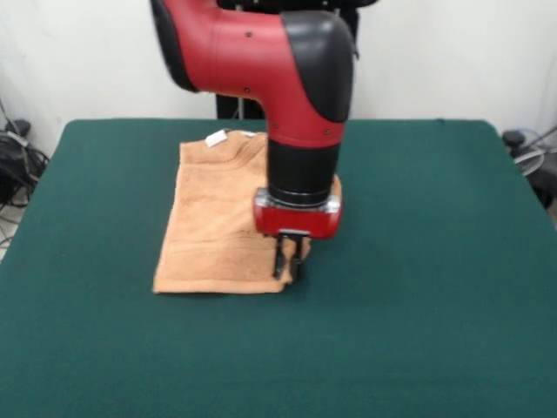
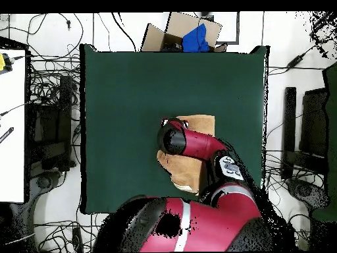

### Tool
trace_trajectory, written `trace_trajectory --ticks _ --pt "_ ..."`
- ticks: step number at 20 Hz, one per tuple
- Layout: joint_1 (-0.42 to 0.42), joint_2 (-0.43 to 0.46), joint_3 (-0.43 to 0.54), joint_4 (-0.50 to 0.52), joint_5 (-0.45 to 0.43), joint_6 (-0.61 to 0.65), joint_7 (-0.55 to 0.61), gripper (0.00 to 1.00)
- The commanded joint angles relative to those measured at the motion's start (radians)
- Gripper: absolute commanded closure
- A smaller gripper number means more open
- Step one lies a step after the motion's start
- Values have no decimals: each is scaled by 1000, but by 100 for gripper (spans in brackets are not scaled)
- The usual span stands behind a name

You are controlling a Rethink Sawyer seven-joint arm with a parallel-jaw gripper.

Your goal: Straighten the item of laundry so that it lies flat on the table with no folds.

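Observation:
The item of laundry (image 1: 218, 226) is an orange-tan towel lying on the green table (image 1: 418, 261), left of the middle, with a fold across its far end and a white tag (image 1: 215, 138) on the far edge. My gripper (image 1: 290, 264) points straight down at the towel's near right corner. Its fingers stand close together and pinch the towel's edge there. In the overhead view the towel (image 2: 199, 124) shows partly from under the red arm (image 2: 197, 141), which hides the gripper's tips. The wrist covers the towel's right side in the front view.
Wide green table surface (image 2: 131, 92) lies around the towel on all sides. Beyond the table's edge in the overhead view sit a cardboard box with a blue thing (image 2: 191, 34), tangled cables (image 2: 52, 118) and a white desk (image 2: 13, 125).

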Motion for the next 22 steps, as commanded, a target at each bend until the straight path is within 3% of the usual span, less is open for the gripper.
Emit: trace_trajectory --ticks 1,9,22 --pt "-138 7 64 -88 -112 197 -98 100" --pt "-207 0 119 -145 -205 280 -129 100" --pt "-186 20 140 -165 -244 280 -44 100"
